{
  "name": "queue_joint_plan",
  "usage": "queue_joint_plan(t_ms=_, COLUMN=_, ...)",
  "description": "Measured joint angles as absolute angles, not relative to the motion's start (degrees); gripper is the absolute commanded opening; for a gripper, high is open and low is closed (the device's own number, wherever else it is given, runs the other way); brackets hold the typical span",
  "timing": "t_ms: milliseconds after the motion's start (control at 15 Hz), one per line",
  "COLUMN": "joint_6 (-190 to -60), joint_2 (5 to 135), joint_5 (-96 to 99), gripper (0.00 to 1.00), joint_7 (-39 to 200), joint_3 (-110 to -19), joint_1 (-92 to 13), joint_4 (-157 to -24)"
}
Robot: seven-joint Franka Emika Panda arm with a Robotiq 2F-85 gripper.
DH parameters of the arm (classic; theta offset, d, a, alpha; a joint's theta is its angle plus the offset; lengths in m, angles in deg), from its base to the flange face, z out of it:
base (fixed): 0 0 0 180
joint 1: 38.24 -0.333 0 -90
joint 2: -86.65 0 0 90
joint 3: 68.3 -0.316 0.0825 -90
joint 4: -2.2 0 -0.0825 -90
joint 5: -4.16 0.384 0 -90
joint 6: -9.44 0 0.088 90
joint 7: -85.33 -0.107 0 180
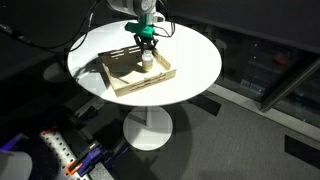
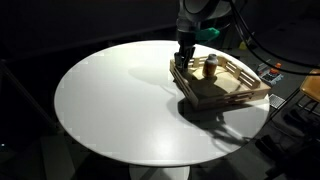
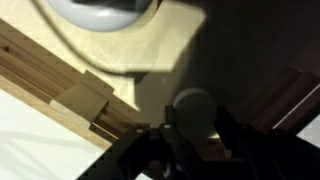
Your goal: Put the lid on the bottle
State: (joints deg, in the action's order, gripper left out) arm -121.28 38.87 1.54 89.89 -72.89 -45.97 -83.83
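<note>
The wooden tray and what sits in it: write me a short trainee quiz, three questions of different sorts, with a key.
1. True or false: the bottle stands on the bare table, outside the wooden tray.
2. The table top is: A round, B square, C triangular.
3. Fill in: in an exterior view the claw hangs low over the ___.
Key: 1 false, the bottle stands inside the tray. 2 A. 3 tray.

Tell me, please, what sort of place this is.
Probably a lab or office, not a home: a round white pedestal table on grey carpet, with black cables and equipment around it.
</note>
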Motion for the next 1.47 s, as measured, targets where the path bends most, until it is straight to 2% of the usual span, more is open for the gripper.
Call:
queue_joint_plan(t_ms=800, joint_6=-119.8, joint_2=47.8, joint_5=2.1, gripper=0.23, joint_7=90.0, joint_3=-72.9, joint_1=-43.5, joint_4=-84.7)
queue_joint_plan(t_ms=1467, joint_6=-114.3, joint_2=55.6, joint_5=5.8, gripper=0.23, joint_7=93.9, joint_3=-73.0, joint_1=-39.2, joint_4=-92.4)
